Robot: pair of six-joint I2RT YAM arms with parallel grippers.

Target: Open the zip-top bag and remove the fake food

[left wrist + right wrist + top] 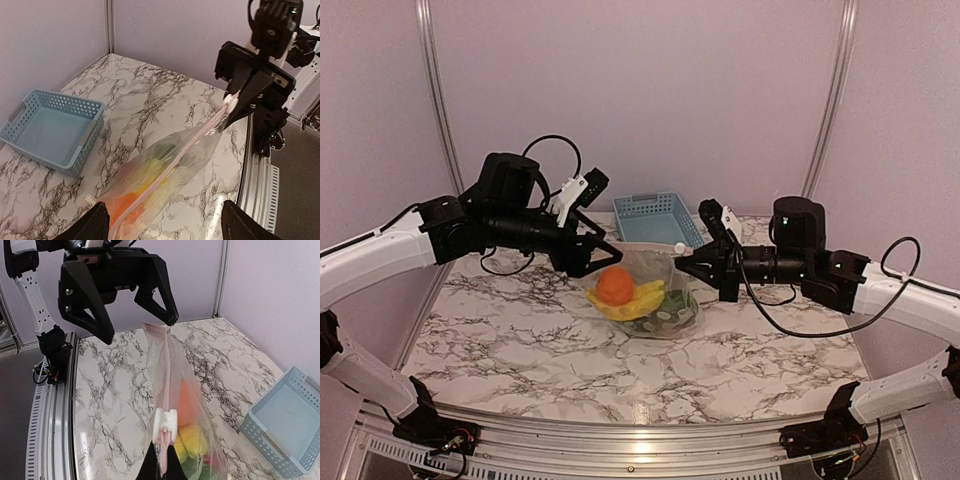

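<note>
Right pincer [162,462] sat nearest the lens, jaws clamped tight on the zip strip of the zip-top bag [187,390], right behind the white slider [165,421]. From that grip the strip ran straight across to the left pincer [140,327], which stood wide. The bag's far corner sat between its fingers, close to one tip; couldn't tell whether it touched.

Bag was mid-bench between the two arms, zip edge up, belly sagging onto the marble bench [520,340]. Couldn't tell whether the zip was parted anywhere.

Contents: all the fake food [635,297] was inside the bag. Orange ball [614,285] was on the left, yellow banana [645,298] against it, green pieces [675,308] low on the right. Right wrist view also showed a bit of pink-red at the bottom.

Light blue lattice basket [658,218] stood on the bench behind the bag, near it but apart.
</note>
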